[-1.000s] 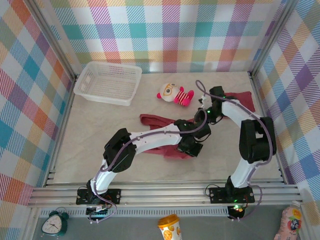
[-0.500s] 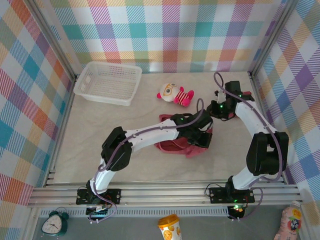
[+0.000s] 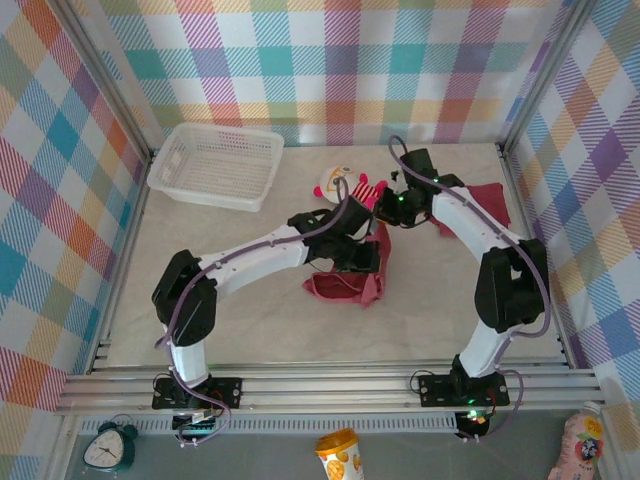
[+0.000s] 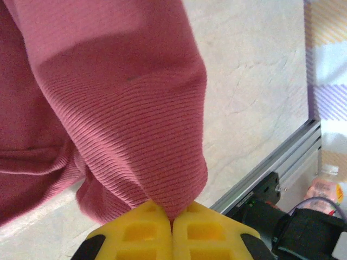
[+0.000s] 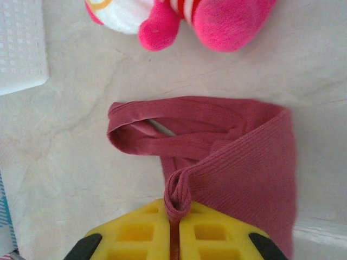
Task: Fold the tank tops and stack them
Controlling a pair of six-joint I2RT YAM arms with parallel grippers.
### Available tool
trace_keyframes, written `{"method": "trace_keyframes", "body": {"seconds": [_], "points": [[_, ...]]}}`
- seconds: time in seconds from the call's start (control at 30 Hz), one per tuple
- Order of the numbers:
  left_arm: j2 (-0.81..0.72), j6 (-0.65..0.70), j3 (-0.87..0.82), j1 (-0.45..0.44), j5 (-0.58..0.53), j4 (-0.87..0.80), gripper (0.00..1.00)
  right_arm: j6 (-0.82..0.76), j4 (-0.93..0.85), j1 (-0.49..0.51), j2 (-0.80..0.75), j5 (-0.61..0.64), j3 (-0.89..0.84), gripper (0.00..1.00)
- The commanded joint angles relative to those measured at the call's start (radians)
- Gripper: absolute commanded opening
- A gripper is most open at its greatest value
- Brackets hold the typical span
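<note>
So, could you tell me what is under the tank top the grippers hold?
Bare table shows beneath the lifted edge of the tank top; its bunched lower part covers whatever lies underneath.

The left arm stretches forward and to the right, and the left gripper has its jaws pinched together on a tank top. The right arm bends to the left; the right gripper clamps the tank top too.

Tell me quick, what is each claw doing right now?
Left gripper: closed, holding the tank top.
Right gripper: closed, pinching a bunched edge of the tank top.
</note>
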Motion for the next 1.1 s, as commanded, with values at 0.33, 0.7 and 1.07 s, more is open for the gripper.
{"method": "trace_keyframes", "body": {"seconds": [0.33, 0.7, 1.07], "points": [[-0.19, 0.002, -0.27, 0.125, 0.012, 0.027, 0.01, 0.126, 0.045, 0.129, 0.173, 0.018, 0.168, 0.1], [-0.242, 0.006, -0.468, 0.213, -0.052, 0.026, 0.08, 0.174, 0.175, 0.204, 0.282, -0.037, 0.18, 0.13], [-0.236, 0.028, -0.467, 0.233, -0.232, -0.104, 0.11, 0.206, 0.317, 0.252, 0.401, -0.121, 0.215, 0.15]]}}
